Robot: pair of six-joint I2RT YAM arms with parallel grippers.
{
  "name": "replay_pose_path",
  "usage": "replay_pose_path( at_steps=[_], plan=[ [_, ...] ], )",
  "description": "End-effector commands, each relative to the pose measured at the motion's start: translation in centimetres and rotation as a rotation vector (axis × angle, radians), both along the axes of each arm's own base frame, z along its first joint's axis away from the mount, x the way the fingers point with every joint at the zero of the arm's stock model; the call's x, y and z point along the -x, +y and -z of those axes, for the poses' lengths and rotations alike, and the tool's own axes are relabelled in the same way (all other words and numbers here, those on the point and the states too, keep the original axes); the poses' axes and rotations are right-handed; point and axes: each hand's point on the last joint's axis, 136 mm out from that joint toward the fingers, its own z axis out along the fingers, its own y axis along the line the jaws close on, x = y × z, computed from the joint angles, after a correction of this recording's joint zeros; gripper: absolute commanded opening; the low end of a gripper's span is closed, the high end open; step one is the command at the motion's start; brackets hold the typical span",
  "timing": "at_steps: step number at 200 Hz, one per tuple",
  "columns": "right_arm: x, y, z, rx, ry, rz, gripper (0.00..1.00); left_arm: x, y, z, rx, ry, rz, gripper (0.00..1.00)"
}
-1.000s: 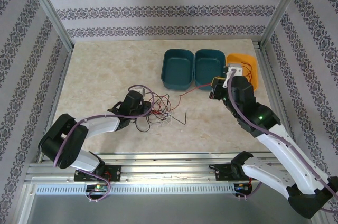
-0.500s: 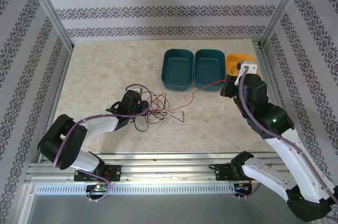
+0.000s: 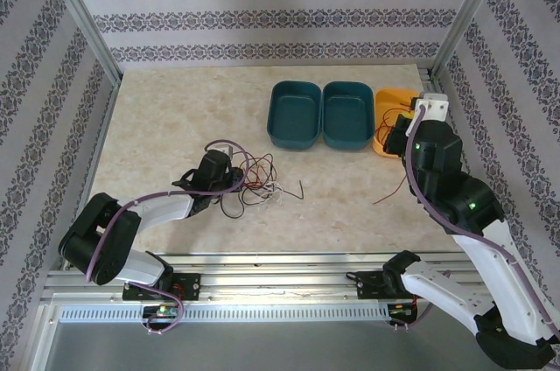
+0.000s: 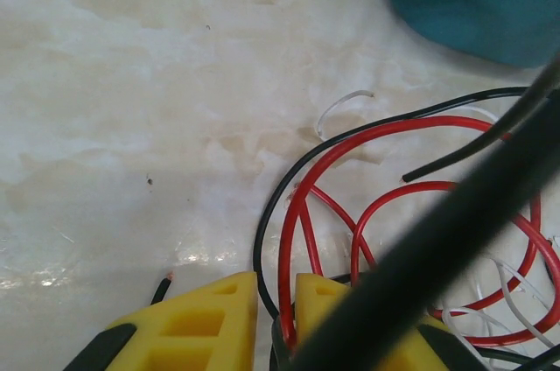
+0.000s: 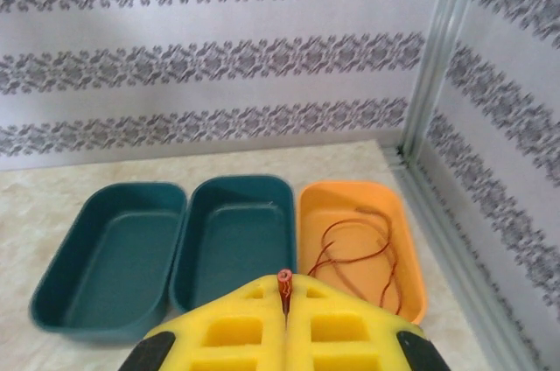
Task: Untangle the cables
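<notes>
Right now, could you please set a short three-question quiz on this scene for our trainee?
1. True or false: a red cable lies in the orange bin.
2. The right gripper pinches: A) a red wire end, B) a white wire, C) nothing.
3. Fill in: ___ teal bins stand beside the orange bin.
Key: 1 true; 2 A; 3 two.

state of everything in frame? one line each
left gripper: shut on cable bundle
right gripper: shut on red cable
cable bundle: tangled, on table
red cable: clear of bundle, dangling
orange bin: holds second red cable
teal bins: both empty
</notes>
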Motion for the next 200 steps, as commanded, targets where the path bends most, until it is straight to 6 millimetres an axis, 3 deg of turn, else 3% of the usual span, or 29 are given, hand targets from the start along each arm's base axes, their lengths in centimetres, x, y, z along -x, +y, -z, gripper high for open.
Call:
replay_pose_path(
  at_steps=[1, 34, 63, 75, 98, 156, 200],
  plan=[
    [0.0, -2.0, -3.4, 0.064, -0.089, 0.090, 0.00, 0.3, 0.6, 0.0, 0.003, 0.007, -0.007, 0.23],
    [-2.0, -2.0, -5.6, 0.152, -0.129, 0.132, 0.00, 0.3, -0.1, -0.4, 0.036, -0.002, 0.012, 0.36],
    [-4.6, -3.6, -7.1, 0.185, -0.143, 0.197, 0.00, 0.4, -0.3, -0.5, 0.051, -0.004, 0.024, 0.45],
    [-5.8, -4.5, -7.3, 0.161, -0.144, 0.211, 0.00, 0.6, -0.4, -0.6, 0.052, -0.005, 0.031, 0.50],
    [-8.2, -6.3, -7.2, 0.139, -0.136, 0.257, 0.00, 0.9, -0.3, -0.8, 0.057, -0.011, 0.036, 0.68],
    [-12.2, -10.4, -8.3, 0.146, -0.155, 0.404, 0.00, 1.2, 0.3, -1.4, 0.033, -0.024, 0.031, 0.89],
    [-15.0, -11.9, -8.1, 0.167, -0.187, 0.452, 0.00, 1.3, 0.3, -1.4, 0.026, -0.024, 0.043, 0.99]
  ],
)
